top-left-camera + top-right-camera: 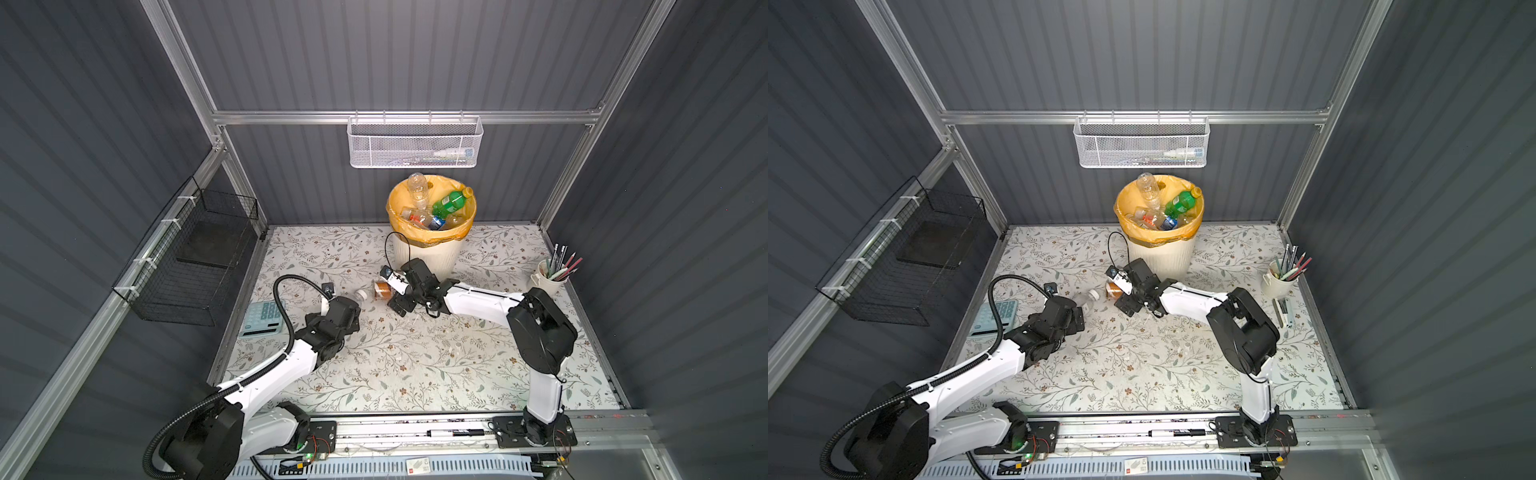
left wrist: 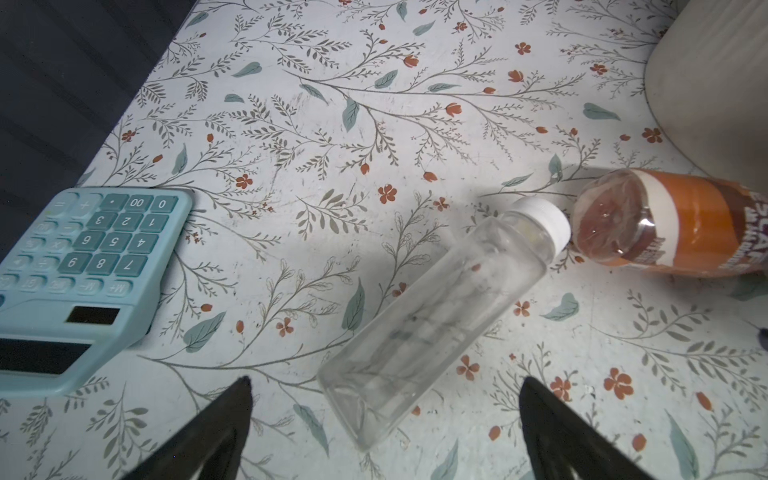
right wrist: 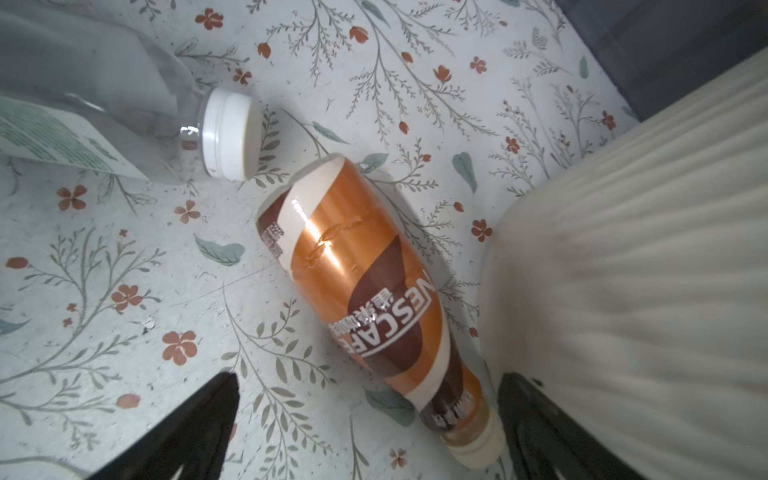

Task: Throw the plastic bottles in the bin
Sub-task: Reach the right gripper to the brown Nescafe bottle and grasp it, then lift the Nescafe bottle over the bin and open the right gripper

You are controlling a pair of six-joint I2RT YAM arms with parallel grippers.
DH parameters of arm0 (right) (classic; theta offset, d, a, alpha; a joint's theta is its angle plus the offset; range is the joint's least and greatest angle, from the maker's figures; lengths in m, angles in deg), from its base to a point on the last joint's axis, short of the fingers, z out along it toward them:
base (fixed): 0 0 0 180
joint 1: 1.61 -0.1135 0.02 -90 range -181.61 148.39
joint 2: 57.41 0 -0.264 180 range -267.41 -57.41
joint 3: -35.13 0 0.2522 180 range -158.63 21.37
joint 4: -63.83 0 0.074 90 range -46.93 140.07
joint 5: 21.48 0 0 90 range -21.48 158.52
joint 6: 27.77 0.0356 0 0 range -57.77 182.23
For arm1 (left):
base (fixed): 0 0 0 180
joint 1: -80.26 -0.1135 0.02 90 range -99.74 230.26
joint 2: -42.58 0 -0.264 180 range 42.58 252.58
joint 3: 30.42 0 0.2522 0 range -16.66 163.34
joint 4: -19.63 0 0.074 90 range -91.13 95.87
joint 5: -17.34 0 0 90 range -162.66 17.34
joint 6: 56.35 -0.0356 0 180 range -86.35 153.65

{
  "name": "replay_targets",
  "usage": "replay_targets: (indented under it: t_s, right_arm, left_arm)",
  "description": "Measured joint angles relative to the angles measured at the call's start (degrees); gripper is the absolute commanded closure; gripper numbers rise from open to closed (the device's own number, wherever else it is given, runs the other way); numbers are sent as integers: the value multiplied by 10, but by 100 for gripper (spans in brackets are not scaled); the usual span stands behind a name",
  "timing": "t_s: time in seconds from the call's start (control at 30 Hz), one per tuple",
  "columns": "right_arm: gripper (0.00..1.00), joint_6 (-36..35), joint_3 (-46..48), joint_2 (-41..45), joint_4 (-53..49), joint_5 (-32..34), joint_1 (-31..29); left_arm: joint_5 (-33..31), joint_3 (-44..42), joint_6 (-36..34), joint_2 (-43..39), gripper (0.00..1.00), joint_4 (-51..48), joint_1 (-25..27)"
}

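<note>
A clear plastic bottle (image 2: 436, 311) with a white cap (image 1: 360, 294) lies on the floral table, its base between the fingertips of my open left gripper (image 2: 384, 380), untouched. Beside it lies an orange-labelled bottle (image 3: 365, 291) (image 1: 382, 289), close to the bin's ribbed cream wall (image 3: 644, 249). My open right gripper (image 3: 370, 376) straddles its neck end without touching. In both top views the bin (image 1: 432, 257) (image 1: 1163, 257), with its orange-yellow liner, holds several bottles, a green bottle (image 1: 451, 203) among them.
A pale blue calculator (image 2: 79, 266) (image 1: 262, 318) lies left of the left gripper (image 1: 353, 311). A cup of pencils (image 1: 548, 276) stands at the right edge. A white mesh basket (image 1: 415, 143) hangs on the back wall, a black wire basket (image 1: 195, 266) on the left wall.
</note>
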Motion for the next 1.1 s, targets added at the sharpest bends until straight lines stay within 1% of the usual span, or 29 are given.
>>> replay_targets:
  t_s: [0.27, 0.33, 0.4, 0.47, 0.57, 0.6, 0.63, 0.77, 0.9, 1.1]
  right_arm:
    - [1, -40, -73, -66, -31, 4, -12]
    - [3, -50, -96, -85, -43, 6, -14]
    - [8, -57, -116, -105, -54, 8, -14]
    - [15, -64, -128, -118, -67, 9, -14]
    - [31, -64, -131, -125, -84, 9, -14]
    - [35, -63, -129, -124, -86, 11, -14]
    - [36, -61, -123, -119, -86, 10, -14]
    - [40, -48, -69, -69, -76, 14, -14]
    - [45, -25, -1, 24, -54, 26, -14]
    - [48, 0, 85, 191, 7, 63, -14]
  left_arm:
    - [-2, 0, 1, 6, 0, -4, 0]
    - [-2, 0, 0, 6, 0, -4, 0]
    - [-2, 0, 0, 8, 0, -4, 0]
    - [-1, 0, 0, 11, 0, -4, 0]
    - [1, 0, 0, 14, 0, -4, 0]
    - [1, 0, 0, 14, 0, -4, 0]
    - [1, 0, 0, 14, 0, -4, 0]
    - [1, 0, 0, 14, 0, -4, 0]
    - [3, 0, 0, 22, 0, -4, 0]
    - [4, 0, 0, 33, 0, -4, 0]
